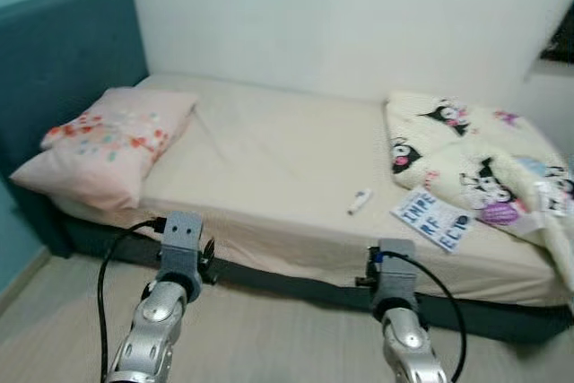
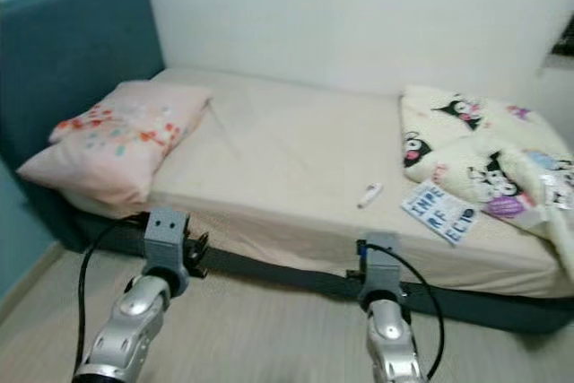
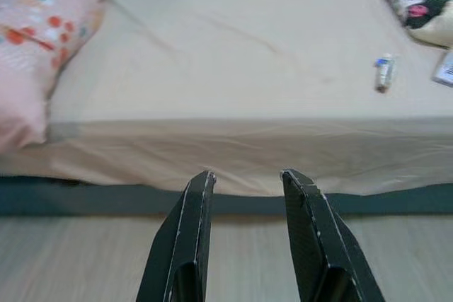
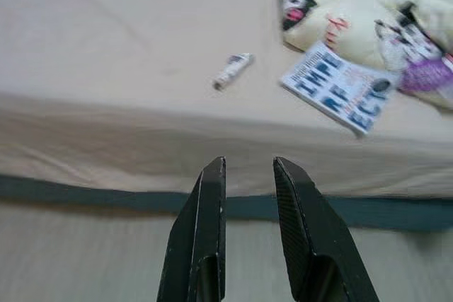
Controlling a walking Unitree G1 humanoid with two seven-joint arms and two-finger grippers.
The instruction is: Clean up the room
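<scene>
You're looking at the bed [image 1: 269, 159], cream sheet across it, teal headboard [image 1: 63, 60] on the left. A pink flowered pillow [image 1: 103, 145] lies at that end. A cartoon-print blanket [image 1: 475, 168] is bunched at the right, a book [image 1: 432, 218] just beside it, a small tube [image 1: 360, 201] near the front edge.

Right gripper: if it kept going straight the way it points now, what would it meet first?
Probably the front edge of the bed: the right gripper, fingers parted and empty, aims at the mattress side. Slightly higher, it would pass towards the small white tube. Depth is unclear.
</scene>
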